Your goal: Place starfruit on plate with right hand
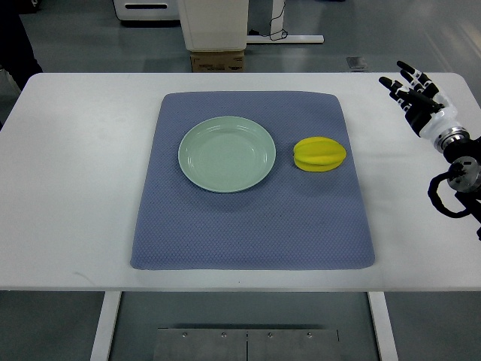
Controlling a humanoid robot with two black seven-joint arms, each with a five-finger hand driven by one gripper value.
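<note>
Right, you're looking down from the top view, and the starfruit (319,153) is lying on the blue mat (248,226), just beside the pale green plate (197,167) on its right and not touching it. Your right hand (412,89) is hovering over the white table (68,188) at the far right, well apart from the fruit, its fingers (391,82) extended and loose, holding nothing. The left arm isn't showing at all. So the reach isn't yet begun, by the look of it. You're probably dealing with a light, waxy, ridged fruit here, firm enough but likely to bruise on its thin ribs and to slip under a hard pinch. I'd be coming down over its broad middle, wrapping fingers across the ridges with a gentle squeeze. The plate is sitting bare, ready to receive it.
</note>
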